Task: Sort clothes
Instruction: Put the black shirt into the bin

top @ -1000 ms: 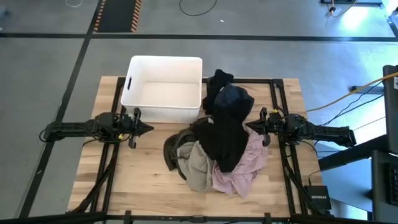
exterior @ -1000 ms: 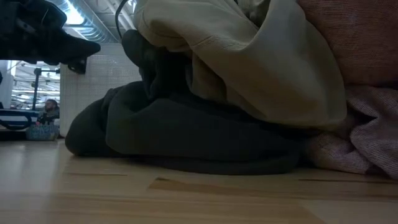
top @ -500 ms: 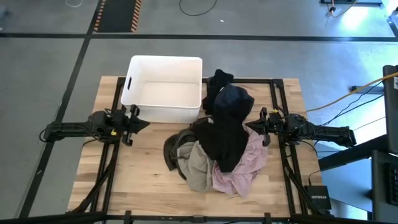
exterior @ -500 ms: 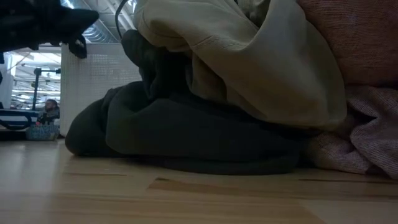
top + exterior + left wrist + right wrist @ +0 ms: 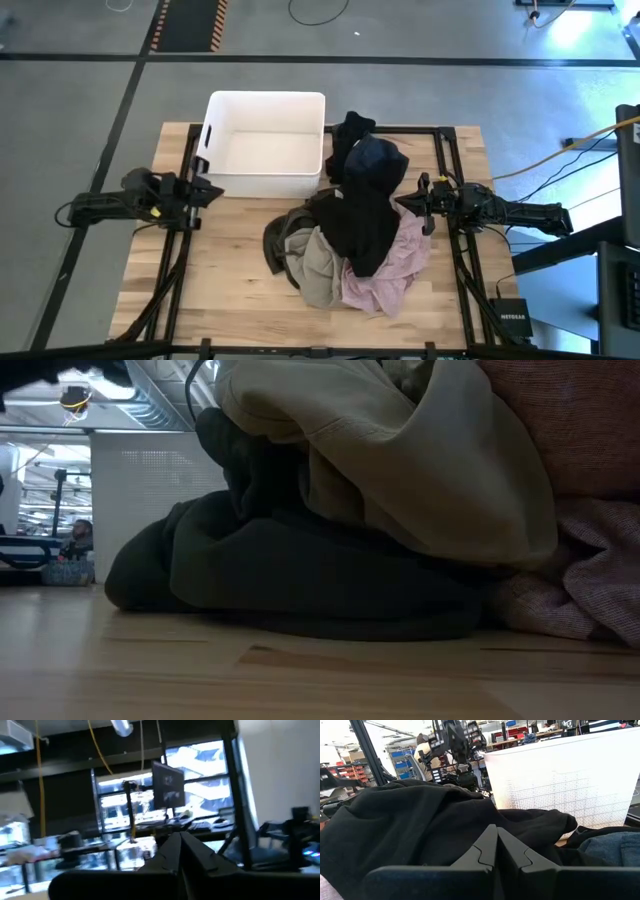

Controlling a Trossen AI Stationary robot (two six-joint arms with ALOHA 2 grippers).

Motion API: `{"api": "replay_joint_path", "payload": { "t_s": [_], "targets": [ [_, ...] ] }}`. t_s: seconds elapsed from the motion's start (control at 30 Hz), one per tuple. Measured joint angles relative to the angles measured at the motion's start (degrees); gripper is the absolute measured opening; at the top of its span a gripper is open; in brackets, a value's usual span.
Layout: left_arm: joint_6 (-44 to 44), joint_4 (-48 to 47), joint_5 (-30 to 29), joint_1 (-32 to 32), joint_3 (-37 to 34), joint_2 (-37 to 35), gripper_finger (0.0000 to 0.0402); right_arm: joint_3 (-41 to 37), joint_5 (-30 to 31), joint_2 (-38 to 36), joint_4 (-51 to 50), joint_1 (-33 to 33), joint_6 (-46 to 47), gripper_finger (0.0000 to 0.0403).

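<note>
The clothes lie in one heap at the centre of the table (image 5: pixel 230 300), seen from above. At 6 o'clock of the heap sit the beige-grey garment (image 5: pixel 318 270) and, beside it at 5 o'clock, the pink one (image 5: pixel 385 275). The olive-grey garment (image 5: pixel 275 245) bulges out at 8 o'clock, partly under the beige-grey one. The black garment (image 5: pixel 362 225) drapes over the middle of the heap, on top of the pink and beige-grey pieces. At 12 o'clock the navy garment (image 5: pixel 375 158) rests on the black fabric, with a further black piece (image 5: pixel 352 128) beyond it, just beside the tub's corner.

From table height, the olive-grey garment (image 5: pixel 300 580) lies on the wood with the beige-grey one (image 5: pixel 400 450) piled over it and pink fabric (image 5: pixel 590 590) at the side.

The right gripper (image 5: pixel 420 203) sits at 3 o'clock of the heap, fingers pressed together with nothing between them, tips close to the black and pink cloth. In its wrist view the closed fingers (image 5: pixel 496 851) point at the black garment (image 5: pixel 405 825), the tub wall behind.

The left gripper (image 5: pixel 208 190) is at 9 o'clock, well apart from the heap, near the front wall of the white tub (image 5: pixel 222 172); its fingers (image 5: pixel 182 851) meet in a closed point.

The tub stands at 11 o'clock, at the table's far side.
</note>
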Motion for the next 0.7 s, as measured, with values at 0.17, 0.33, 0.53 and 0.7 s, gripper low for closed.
{"api": "replay_joint_path", "payload": {
  "t_s": [0.17,0.33,0.53,0.7],
  "targets": [
    [5.81,-7.2,-3.6,0.0,11.25,10.03,0.0001,0.01,0.02,0.0,0.02,-0.02,-1.61,0.0015],
    [13.91,-10.35,-11.12,0.02,21.96,23.5,0.0001,-0.01,0.7,0.0,0.0,-0.02,-2.96,0.0015],
    [18.28,-10.36,-11.3,-0.01,34.18,40.62,0.0001,-0.01,1.13,0.0,0.07,-0.02,-3.37,0.0015],
    [17.13,-10.81,-11.31,-0.17,41.73,52.54,0.0001,-0.02,0.59,-0.02,0.09,-0.02,-0.92,0.0015]
  ]
}}
